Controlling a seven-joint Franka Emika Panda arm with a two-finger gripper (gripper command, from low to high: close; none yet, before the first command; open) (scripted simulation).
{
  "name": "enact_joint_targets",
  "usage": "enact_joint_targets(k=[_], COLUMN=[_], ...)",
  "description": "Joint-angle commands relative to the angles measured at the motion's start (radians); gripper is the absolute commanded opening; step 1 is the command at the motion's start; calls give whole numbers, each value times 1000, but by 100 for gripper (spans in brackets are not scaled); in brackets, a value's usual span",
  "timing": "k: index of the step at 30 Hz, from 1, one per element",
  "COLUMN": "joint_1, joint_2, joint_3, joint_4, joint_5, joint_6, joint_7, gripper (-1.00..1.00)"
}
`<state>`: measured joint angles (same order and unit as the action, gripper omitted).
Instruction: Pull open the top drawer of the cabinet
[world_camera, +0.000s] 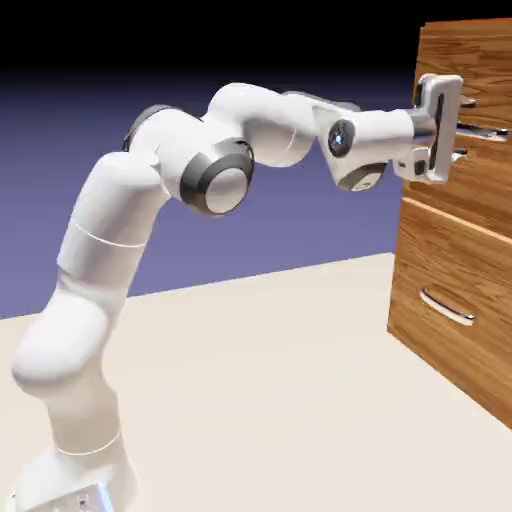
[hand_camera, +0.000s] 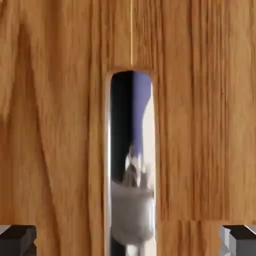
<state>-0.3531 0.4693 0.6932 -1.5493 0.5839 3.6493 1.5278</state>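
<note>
The wooden cabinet (world_camera: 470, 230) stands at the exterior view's right. My gripper (world_camera: 468, 128) is up against its top drawer (world_camera: 480, 70), with one finger above and one below the drawer's metal handle (world_camera: 487, 131). In the hand view the drawer's wood (hand_camera: 50, 125) fills the picture. The shiny handle (hand_camera: 130, 150) runs up the middle of that view, mirroring the hand. My gripper (hand_camera: 128, 241) is open: its two grey fingertips (hand_camera: 17, 239) sit far apart in the bottom corners, neither touching the bar. Whether the drawer is pulled out at all cannot be told.
Below the top drawer is a second drawer (world_camera: 450, 290) with its own curved metal handle (world_camera: 447, 307). The cabinet stands on the beige table (world_camera: 260, 380). The arm's base (world_camera: 70, 480) is at the lower left.
</note>
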Motion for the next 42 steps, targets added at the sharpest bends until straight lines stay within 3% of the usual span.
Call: enact_joint_targets(k=[1, 13, 20, 30, 39, 40, 42], joint_1=[0, -324, -428, -286, -82, -82, -61], joint_2=[0, -290, -482, -796, -1087, -1087, -1123], joint_3=[0, 207, 206, -71, -321, -321, -344], joint_4=[0, -434, -613, -888, -1142, -1142, -1167], joint_5=[0, -196, -372, -659, -815, -815, -830], joint_6=[0, 82, 85, 100, 68, 68, 55], joint_7=[0, 358, 662, 1078, 1238, 1238, 1247], gripper=[-100, -100, -100, -100, -100, 100, 100])
